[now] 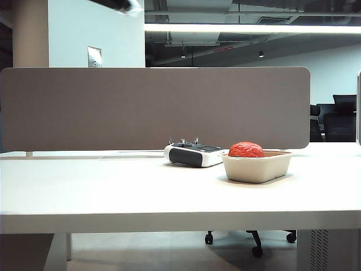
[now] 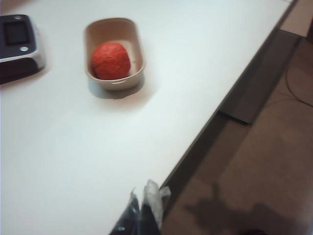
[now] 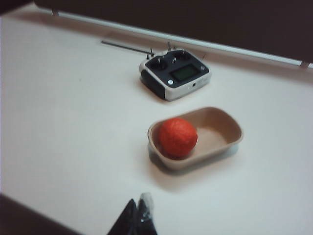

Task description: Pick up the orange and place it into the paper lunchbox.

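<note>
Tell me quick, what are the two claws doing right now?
Left gripper: nearly shut, most likely on something thin, high above the table edge.
Right gripper: shut, empty, above the table.

No legible text, brand, number or sign in any view. Small screen on the white-and-black handheld device (image 3: 175, 74), just beside the paper lunchbox (image 3: 230, 128), too blurred to read; same in the left wrist view. Grey wall plate (image 1: 94, 56), above the desk divider (image 1: 155, 107) and well behind the lunchbox, too small to show any lettering.
</note>
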